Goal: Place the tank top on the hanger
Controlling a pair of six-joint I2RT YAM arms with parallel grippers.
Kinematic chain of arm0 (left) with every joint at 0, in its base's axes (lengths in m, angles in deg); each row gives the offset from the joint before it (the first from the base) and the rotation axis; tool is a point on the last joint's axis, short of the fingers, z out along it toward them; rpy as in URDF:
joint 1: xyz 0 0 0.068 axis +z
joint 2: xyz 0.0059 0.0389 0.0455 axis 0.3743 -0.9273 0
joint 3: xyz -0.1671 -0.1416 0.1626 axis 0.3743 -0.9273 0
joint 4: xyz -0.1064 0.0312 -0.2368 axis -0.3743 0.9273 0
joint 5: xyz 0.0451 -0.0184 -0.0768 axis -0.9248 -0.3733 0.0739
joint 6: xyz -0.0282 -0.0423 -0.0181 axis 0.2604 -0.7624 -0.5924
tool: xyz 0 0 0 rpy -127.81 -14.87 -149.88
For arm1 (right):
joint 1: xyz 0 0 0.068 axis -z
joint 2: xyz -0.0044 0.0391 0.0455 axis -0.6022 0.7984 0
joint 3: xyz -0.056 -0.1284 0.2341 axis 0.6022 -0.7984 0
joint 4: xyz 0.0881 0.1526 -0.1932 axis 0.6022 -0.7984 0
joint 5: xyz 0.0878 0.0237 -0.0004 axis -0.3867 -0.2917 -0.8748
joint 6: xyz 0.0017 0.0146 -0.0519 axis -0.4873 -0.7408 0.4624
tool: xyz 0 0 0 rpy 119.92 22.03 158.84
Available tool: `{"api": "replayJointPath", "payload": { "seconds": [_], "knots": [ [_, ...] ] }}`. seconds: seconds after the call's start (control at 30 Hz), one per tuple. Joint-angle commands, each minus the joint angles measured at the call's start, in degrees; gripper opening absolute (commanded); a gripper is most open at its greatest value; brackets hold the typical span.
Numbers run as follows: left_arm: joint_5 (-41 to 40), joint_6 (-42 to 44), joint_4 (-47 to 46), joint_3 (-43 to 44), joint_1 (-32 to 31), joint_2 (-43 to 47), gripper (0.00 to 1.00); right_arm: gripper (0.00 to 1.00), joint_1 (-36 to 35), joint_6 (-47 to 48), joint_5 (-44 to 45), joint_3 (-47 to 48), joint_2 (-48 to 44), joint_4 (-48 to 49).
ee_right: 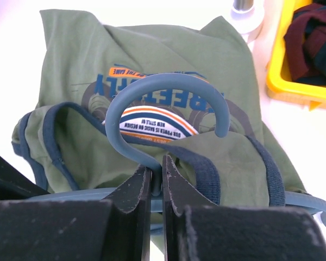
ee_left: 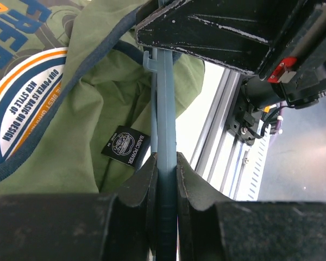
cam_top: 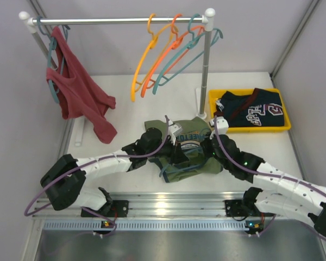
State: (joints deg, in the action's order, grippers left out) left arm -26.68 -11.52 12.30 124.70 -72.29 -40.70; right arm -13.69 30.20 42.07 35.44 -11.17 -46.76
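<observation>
Near the middle of the surface (cam_top: 130,117), the left hand (ee_left: 165,163) pinches the hanger (ee_right: 168,81) by its arm, and the right hand (ee_right: 156,174) pinches its neck under the hook. The top (ee_right: 152,49) lies crumpled beneath. Best to grip firmly and slide one hanger arm into a strap without dragging the cloth.

Top view looks down from above and behind; both wrist views, close in, share the hanger (ee_right: 168,82).
</observation>
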Motion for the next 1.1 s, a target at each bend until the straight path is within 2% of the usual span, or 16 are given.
{"api": "replayJointPath", "payload": {
  "seconds": [0.0,0.03,0.13,0.6,0.97,1.0,1.03,1.07],
  "knots": [
    [-3.2,0.4,0.4,3.1,-0.3,0.1,0.17,0.0,-1.7,-0.4,4.3,0.8,0.4,2.7],
    [-4.3,0.0,0.4,2.8,-0.3,0.6,0.24,0.0,-2.3,-0.3,5.4,0.9,0.5,2.6],
    [-8.2,-0.7,1.3,2.3,-0.3,2.5,0.34,0.0,-3.3,0.1,7.0,0.9,0.5,2.5],
    [-30.6,-7.0,12.7,-0.4,-0.2,11.5,0.46,0.0,-5.9,1.0,9.9,0.0,0.5,3.1],
    [-22.1,-5.5,6.6,-4.0,-0.3,15.9,0.49,0.0,-6.0,0.2,10.9,-0.7,0.2,2.5],
    [-21.8,-5.2,6.3,-4.4,-0.3,16.6,0.51,0.0,-6.0,0.0,11.0,-0.7,0.3,2.4],
    [-21.7,-5.3,6.1,-4.6,-0.3,16.9,0.65,0.0,-5.9,0.0,11.0,-0.8,0.2,2.3],
    [-21.6,-5.3,5.7,-4.9,-0.3,17.4,0.65,0.0,-6.1,-0.2,11.0,-0.9,0.3,2.2]
  ]
}}
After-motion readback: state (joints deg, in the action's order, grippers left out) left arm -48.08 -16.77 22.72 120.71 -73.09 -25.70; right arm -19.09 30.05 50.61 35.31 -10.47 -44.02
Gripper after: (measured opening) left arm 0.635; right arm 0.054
